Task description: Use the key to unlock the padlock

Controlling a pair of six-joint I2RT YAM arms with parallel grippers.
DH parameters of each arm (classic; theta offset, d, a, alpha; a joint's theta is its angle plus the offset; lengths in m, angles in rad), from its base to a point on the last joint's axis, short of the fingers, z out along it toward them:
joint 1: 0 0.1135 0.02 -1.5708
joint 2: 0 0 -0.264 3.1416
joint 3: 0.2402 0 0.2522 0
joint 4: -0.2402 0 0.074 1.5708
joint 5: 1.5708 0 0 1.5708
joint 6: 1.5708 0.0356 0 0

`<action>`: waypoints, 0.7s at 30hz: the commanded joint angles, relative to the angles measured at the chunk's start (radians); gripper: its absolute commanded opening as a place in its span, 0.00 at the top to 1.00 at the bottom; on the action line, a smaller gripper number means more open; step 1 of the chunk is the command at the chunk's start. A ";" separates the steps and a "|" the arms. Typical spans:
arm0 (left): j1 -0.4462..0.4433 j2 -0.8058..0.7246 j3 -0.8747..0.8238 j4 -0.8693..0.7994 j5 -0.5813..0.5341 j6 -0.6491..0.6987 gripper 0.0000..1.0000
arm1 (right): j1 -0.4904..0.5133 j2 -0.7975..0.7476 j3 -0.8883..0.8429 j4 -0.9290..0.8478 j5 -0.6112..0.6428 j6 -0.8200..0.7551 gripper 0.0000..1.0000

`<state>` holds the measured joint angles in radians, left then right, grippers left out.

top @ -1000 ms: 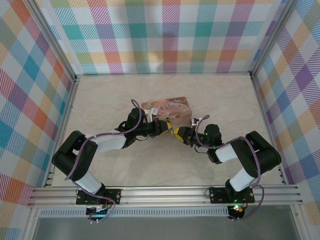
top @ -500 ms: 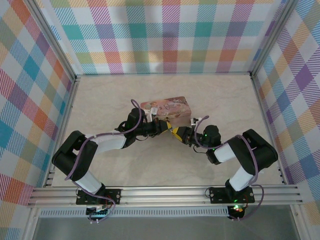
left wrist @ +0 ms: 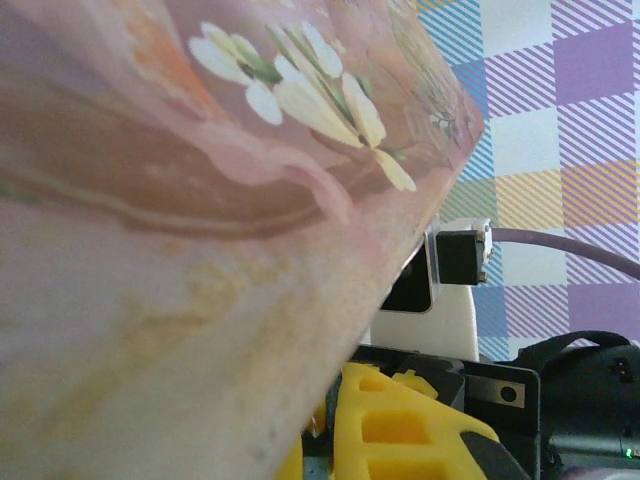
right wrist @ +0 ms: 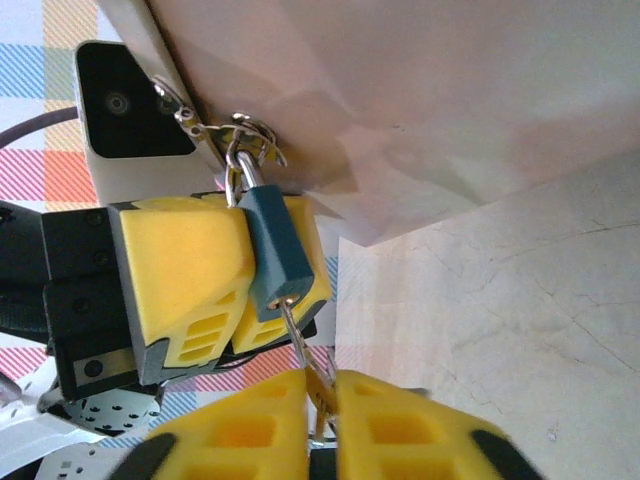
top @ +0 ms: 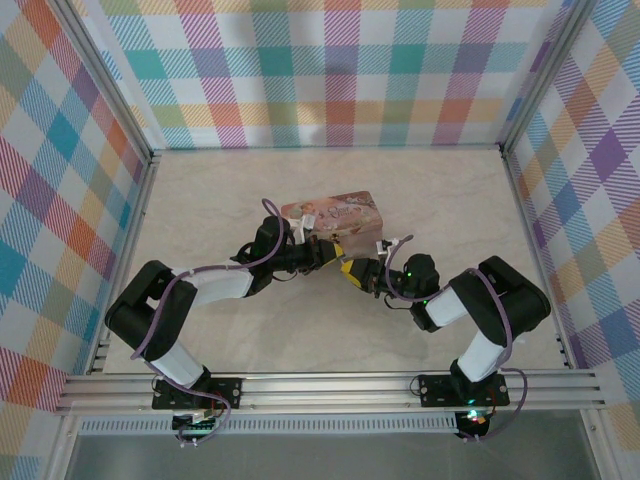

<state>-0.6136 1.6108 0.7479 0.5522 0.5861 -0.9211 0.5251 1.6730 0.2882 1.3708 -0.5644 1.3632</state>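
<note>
Jaws of the right gripper (right wrist: 322, 418) are pinched narrow on the key (right wrist: 311, 366), whose blade meets the bottom of the padlock (right wrist: 275, 250). The left gripper (right wrist: 250, 272) clamps the padlock's body between its yellow fingers (right wrist: 180, 265). The padlock's shackle passes through a ring on the near side of the pink tin (top: 335, 213), around the middle of the table (top: 450, 200).
</note>
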 commanded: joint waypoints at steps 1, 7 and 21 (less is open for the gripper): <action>-0.015 0.003 0.002 0.102 0.081 -0.021 1.00 | 0.006 0.009 -0.005 0.035 0.016 -0.001 0.94; -0.015 -0.006 -0.013 0.097 0.088 -0.021 1.00 | 0.000 -0.004 0.000 0.036 0.041 0.011 1.00; -0.017 -0.011 -0.021 0.150 0.119 -0.036 1.00 | -0.046 -0.068 -0.005 0.036 0.105 0.188 1.00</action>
<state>-0.6128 1.6108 0.7349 0.5983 0.5865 -0.9394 0.5087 1.6405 0.2859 1.3712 -0.5488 1.4853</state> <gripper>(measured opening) 0.095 0.057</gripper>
